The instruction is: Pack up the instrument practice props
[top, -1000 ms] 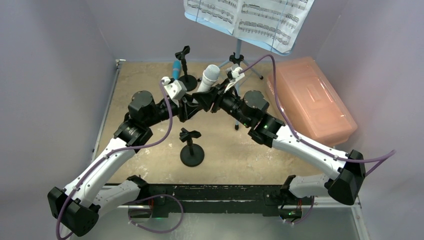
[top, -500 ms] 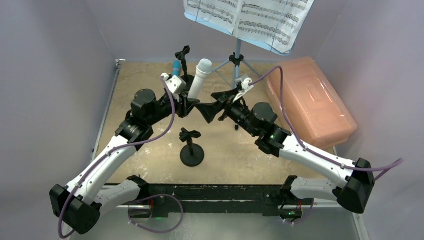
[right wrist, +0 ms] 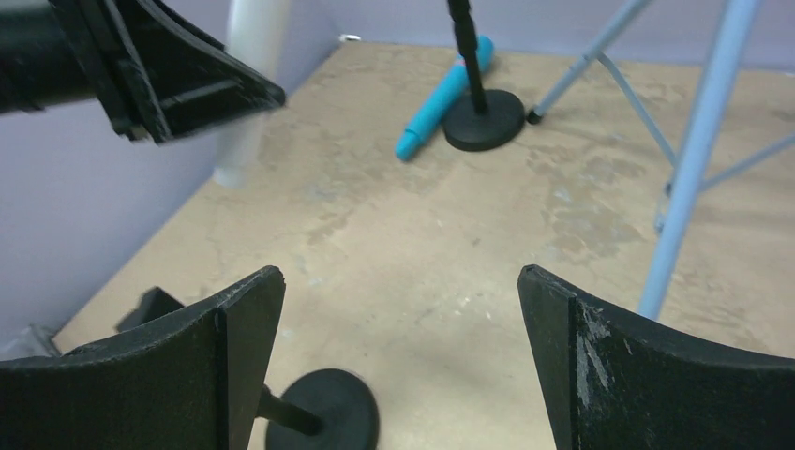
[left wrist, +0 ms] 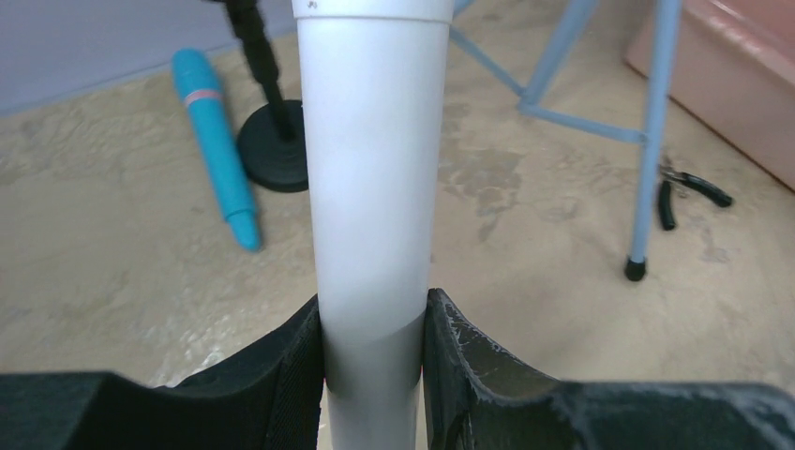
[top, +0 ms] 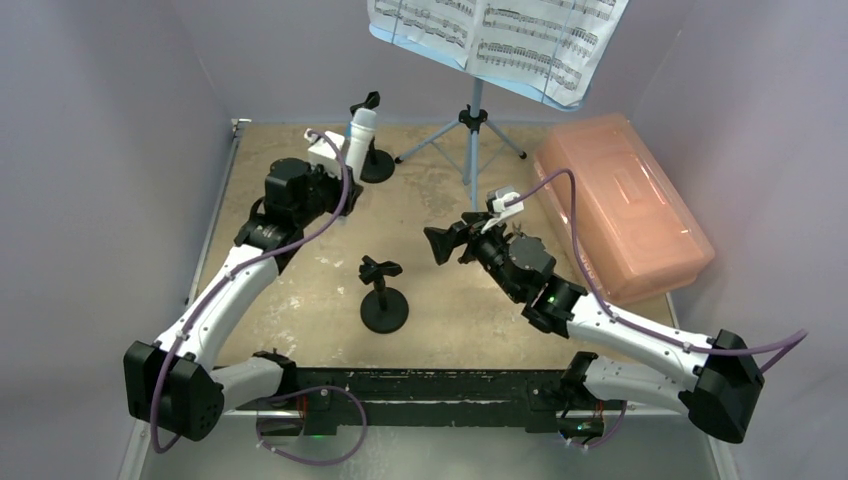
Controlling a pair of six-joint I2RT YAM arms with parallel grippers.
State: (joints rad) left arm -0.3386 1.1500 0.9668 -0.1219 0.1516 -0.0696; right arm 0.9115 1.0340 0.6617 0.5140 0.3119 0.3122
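Note:
My left gripper (left wrist: 372, 309) is shut on the lower shaft of the white microphone (left wrist: 372, 159), which it holds upright. From above, the white microphone (top: 361, 133) is at the far left, right by the far black mic holder (top: 374, 160). The blue microphone (left wrist: 216, 141) lies on the table beside that holder's base (left wrist: 274, 145). Over the table's middle my right gripper (top: 438, 243) stands wide open and holds nothing. The near mic holder (top: 384, 305) stands in front of it. The light-blue music rack (top: 472, 130) carries sheet-music pages (top: 500, 35) at the back.
A pink translucent box (top: 620, 205) lies closed along the right side. Small black-handled pliers (left wrist: 689, 187) rest on the table by a tripod leg (left wrist: 647, 141). Purple walls close in the left, back and right.
The right gripper has let go of the white microphone, opened wide and drawn back to the right. The left arm has carried the microphone to the far left, next to the far holder.

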